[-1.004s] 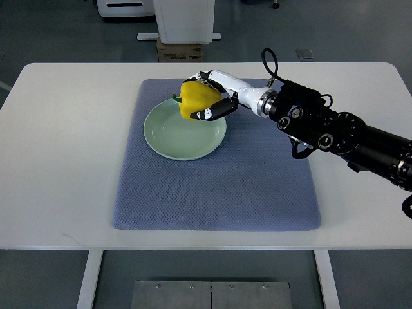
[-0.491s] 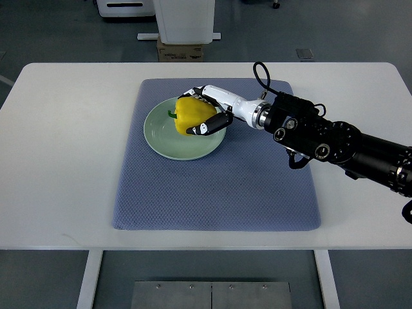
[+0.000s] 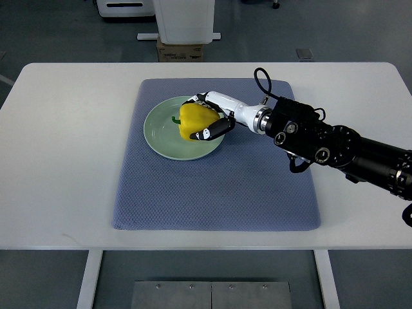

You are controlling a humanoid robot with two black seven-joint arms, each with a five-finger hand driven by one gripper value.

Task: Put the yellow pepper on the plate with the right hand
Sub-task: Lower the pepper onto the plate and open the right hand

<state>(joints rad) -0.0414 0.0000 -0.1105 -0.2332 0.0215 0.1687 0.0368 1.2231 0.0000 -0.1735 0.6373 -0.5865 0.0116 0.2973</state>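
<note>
A yellow pepper (image 3: 195, 121) with a green stem rests on the right half of a pale green plate (image 3: 162, 137). The plate sits on a blue-grey mat (image 3: 219, 180). My right hand (image 3: 211, 117) comes in from the right and its fingers wrap the pepper on its right side, thumb low and fingers behind. The stem points left over the plate's middle. The left arm does not show.
The mat lies on a white table (image 3: 58, 148). Beyond the table's far edge stand a white pedestal (image 3: 185, 19) and a cardboard box (image 3: 180, 51). My dark right forearm (image 3: 335, 148) crosses the mat's right edge.
The right hand has lowered the pepper from above the plate's far rim down onto the plate, moving toward the near side. The grasp stays closed on it.
</note>
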